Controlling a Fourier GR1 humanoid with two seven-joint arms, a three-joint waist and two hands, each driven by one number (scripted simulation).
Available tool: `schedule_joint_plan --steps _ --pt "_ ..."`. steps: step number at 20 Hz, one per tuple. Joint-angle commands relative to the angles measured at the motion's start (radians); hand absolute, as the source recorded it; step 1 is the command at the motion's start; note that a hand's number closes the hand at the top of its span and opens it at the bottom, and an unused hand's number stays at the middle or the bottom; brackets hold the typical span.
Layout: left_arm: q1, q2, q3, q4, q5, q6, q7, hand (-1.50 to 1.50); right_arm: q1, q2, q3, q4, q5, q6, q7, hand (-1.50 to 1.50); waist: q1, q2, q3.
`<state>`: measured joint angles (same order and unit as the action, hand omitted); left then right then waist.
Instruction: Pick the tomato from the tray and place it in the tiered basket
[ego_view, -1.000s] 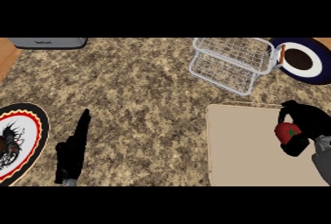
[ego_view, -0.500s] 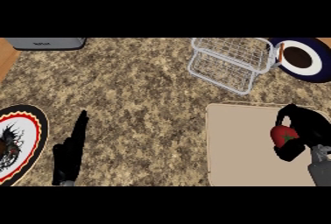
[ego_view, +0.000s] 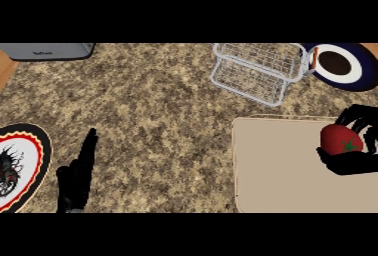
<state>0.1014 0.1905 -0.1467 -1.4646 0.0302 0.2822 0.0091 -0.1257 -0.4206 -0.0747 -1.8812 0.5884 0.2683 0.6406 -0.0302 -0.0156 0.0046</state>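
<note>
A red tomato (ego_view: 340, 139) with a green stem mark is held over the right part of the beige tray (ego_view: 280, 170). My right hand (ego_view: 353, 161) is curled round it, fingers above and thumb below. The white wire tiered basket (ego_view: 257, 70) stands on the counter at the upper right, beyond the tray, and nothing shows inside it. My left hand (ego_view: 77, 175) rests open at the lower left, fingers straight and pointing up.
A dark blue plate with a white ring and brown centre (ego_view: 338, 65) sits right of the basket. A patterned plate with a red and black rim (ego_view: 18, 167) lies at the left edge. A grey appliance (ego_view: 46, 51) is at the top left.
My right hand has risen with the tomato and shifted toward the far right side of the tray. The left hand has stayed put.
</note>
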Motion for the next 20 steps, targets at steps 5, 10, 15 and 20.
schedule_joint_plan --steps 5,10,15,20 --pt "0.043 -0.006 0.0 0.019 0.019 -0.026 0.022 0.0 -0.116 -0.118 -0.234 -0.355 -0.164 0.103 0.157 1.5 0.009 0.007 -0.006" --pt "-0.008 -0.022 -0.005 0.08 -0.011 -0.02 0.004 0.0 -0.357 -0.212 -0.253 -0.373 -0.286 0.229 0.406 1.5 0.028 0.013 -0.007" --pt "-0.022 -0.02 0.012 0.07 0.007 -0.051 0.003 0.0 -0.497 -0.264 -0.217 -0.213 -0.266 0.208 0.426 1.5 0.039 0.016 -0.007" --pt "-0.019 -0.022 0.0 0.043 -0.014 -0.049 0.024 0.0 -0.61 -0.208 -0.083 -0.081 -0.144 0.12 0.443 1.5 0.048 0.017 -0.006"
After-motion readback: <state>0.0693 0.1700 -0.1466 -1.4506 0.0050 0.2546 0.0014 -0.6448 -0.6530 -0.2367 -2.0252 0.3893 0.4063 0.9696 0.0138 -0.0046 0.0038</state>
